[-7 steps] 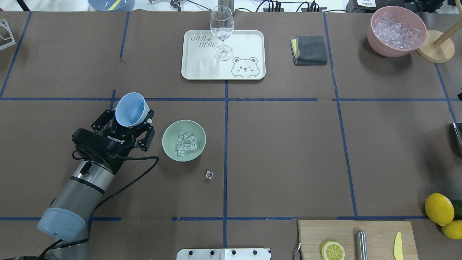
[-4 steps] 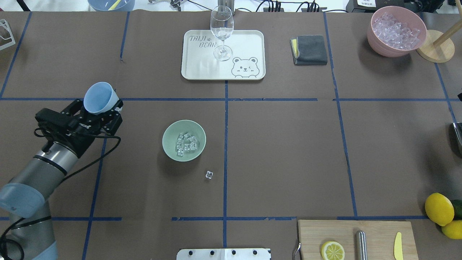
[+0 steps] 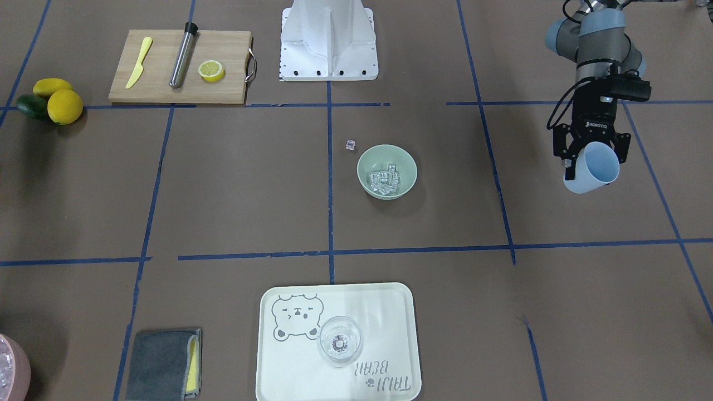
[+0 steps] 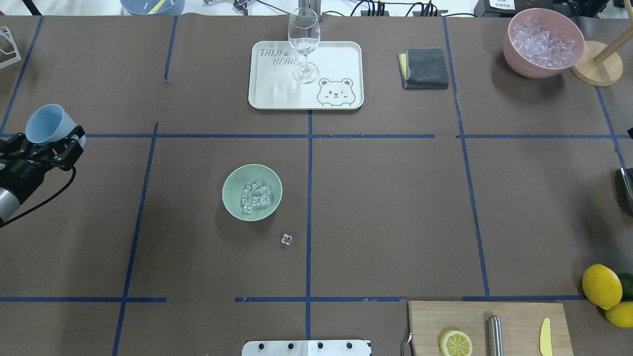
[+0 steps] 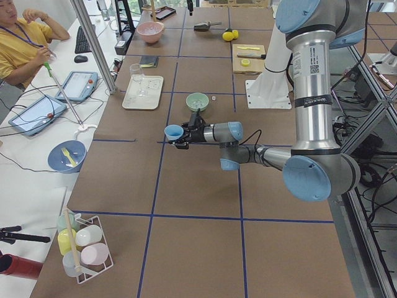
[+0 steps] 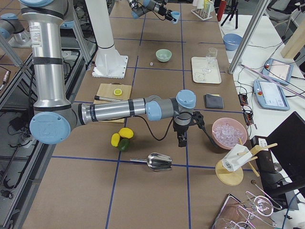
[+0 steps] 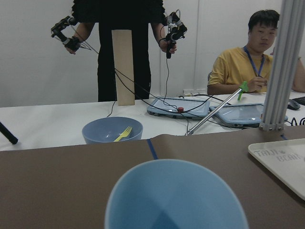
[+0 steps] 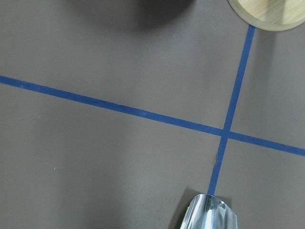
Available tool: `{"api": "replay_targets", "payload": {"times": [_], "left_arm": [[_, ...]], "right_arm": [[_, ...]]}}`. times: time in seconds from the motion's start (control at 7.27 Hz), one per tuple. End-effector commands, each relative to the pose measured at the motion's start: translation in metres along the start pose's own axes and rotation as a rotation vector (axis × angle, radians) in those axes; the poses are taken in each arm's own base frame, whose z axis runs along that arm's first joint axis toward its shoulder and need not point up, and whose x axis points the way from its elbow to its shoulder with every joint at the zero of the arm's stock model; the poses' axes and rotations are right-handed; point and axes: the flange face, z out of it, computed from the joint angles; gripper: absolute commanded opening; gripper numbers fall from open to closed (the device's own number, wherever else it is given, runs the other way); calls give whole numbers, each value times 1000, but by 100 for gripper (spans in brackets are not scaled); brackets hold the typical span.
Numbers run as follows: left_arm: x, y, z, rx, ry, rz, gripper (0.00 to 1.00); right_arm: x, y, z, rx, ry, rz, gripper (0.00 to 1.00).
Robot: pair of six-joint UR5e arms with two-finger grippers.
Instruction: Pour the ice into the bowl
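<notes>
Front-facing view: at the right edge, the left gripper (image 3: 594, 153) clasps a pale blue cup (image 3: 595, 170) by its sides, the cup tilted with its mouth toward the lower right. The bowl (image 3: 405, 167) sits near the centre of the frame, well apart from the cup, and the ice (image 3: 385, 179) lies heaped inside it. One stray cube (image 3: 350, 145) rests on the table just to the bowl's upper left. A tray (image 3: 390, 312) at the bottom centre carries a wine glass (image 3: 340, 341).

Overhead view: the cup and its gripper are at the far left edge, mouth turned up toward the camera and nothing visible inside. The bowl with its ice lies left of centre, and the stray cube is to its lower right. A pink bowl (image 4: 519, 66) full of ice stands at the upper right.

Left side view: the near arm reaches across the table and holds the cup at mid-frame, below the bowl.

Right side view: the right gripper (image 6: 181, 137) hangs at mid-frame, near a metal scoop (image 6: 159, 162); its fingers are parted.

Left wrist view: the cup's blue rim fills the lower middle.

Right wrist view: tape lines, a round wooden base at the upper right and the scoop's edge at the bottom
</notes>
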Motion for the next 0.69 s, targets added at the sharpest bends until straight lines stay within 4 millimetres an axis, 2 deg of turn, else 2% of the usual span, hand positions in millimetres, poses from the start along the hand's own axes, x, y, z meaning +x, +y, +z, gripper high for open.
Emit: {"api": "replay_targets", "payload": {"times": [0.0, 0.14, 0.55], "left_arm": [[-53, 27, -4, -22, -88, -43, 0], [-73, 44, 0, -16, -123, -67, 0], [-94, 60, 3, 29, -183, -118, 0]], "right_arm": [[3, 5, 3, 7, 0, -4, 100], [2, 4, 2, 8, -1, -5, 100], [2, 4, 2, 9, -1, -6, 100]]}}
